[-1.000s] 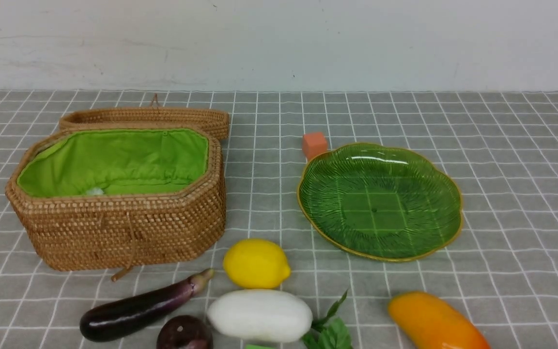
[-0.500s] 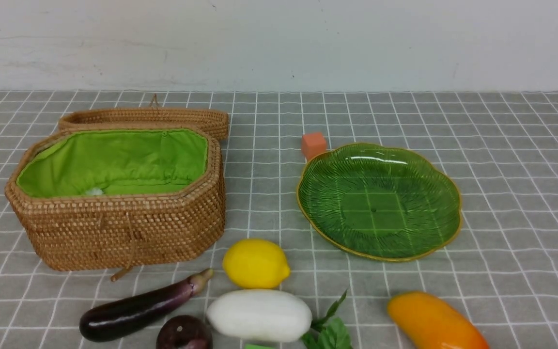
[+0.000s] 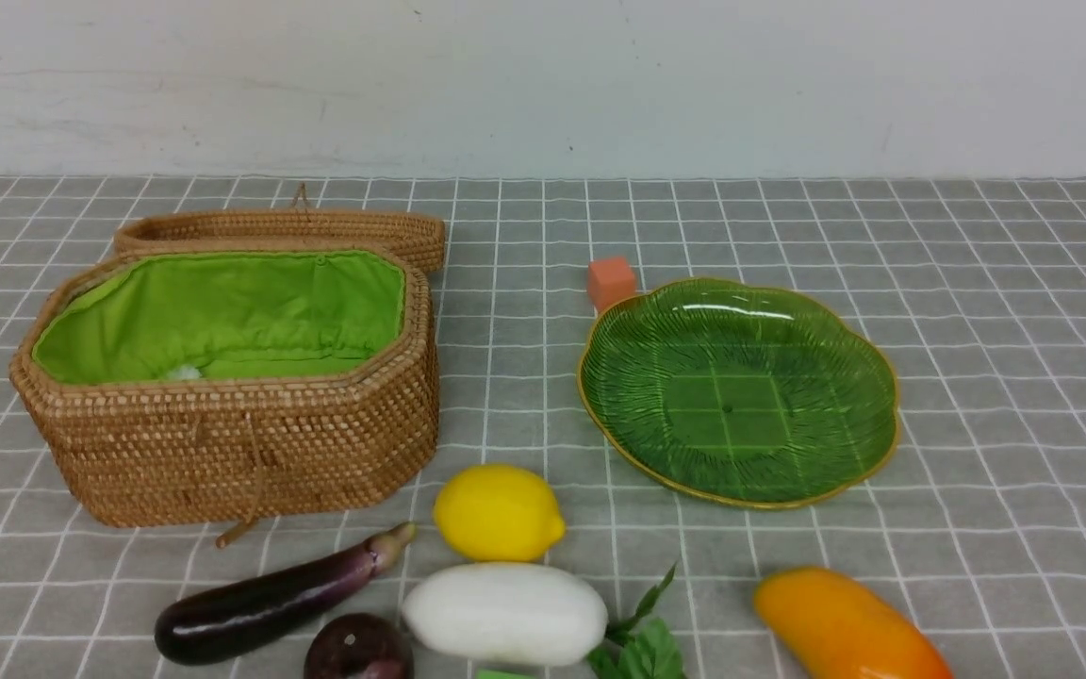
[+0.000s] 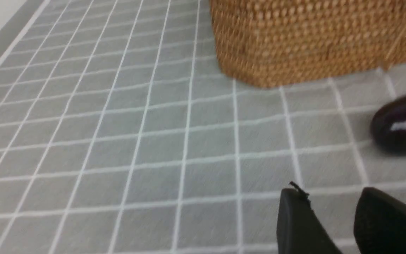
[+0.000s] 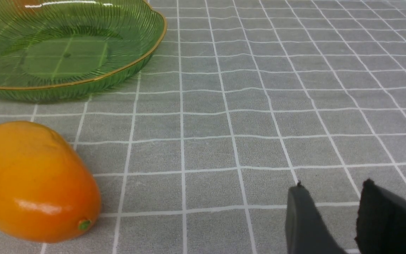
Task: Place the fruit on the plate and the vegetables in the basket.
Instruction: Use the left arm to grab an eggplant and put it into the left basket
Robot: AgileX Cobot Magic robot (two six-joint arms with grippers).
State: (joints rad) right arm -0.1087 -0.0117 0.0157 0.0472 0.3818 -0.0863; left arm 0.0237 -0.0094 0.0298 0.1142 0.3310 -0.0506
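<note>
The lined basket (image 3: 241,453) stands open at the left, and the green plate (image 3: 741,396) lies empty at the right. Along the near edge lie the eggplant (image 3: 270,599), a dark round fruit (image 3: 357,649), the lemon (image 3: 498,512), the white radish (image 3: 505,613) with its leaves (image 3: 642,641), and the mango (image 3: 845,627). Neither arm shows in the front view. My left gripper (image 4: 331,192) is open and empty over the cloth, short of the basket (image 4: 312,38) and the eggplant (image 4: 404,127). My right gripper (image 5: 332,186) is open and empty, off to the side of the mango (image 5: 34,183) and the plate (image 5: 65,49).
The flat woven lid (image 3: 288,226) lies behind the basket. A small orange cube (image 3: 612,280) sits at the plate's far left rim. A small white spot (image 3: 185,372) shows on the basket's lining. A grey checked cloth covers the table up to the white wall.
</note>
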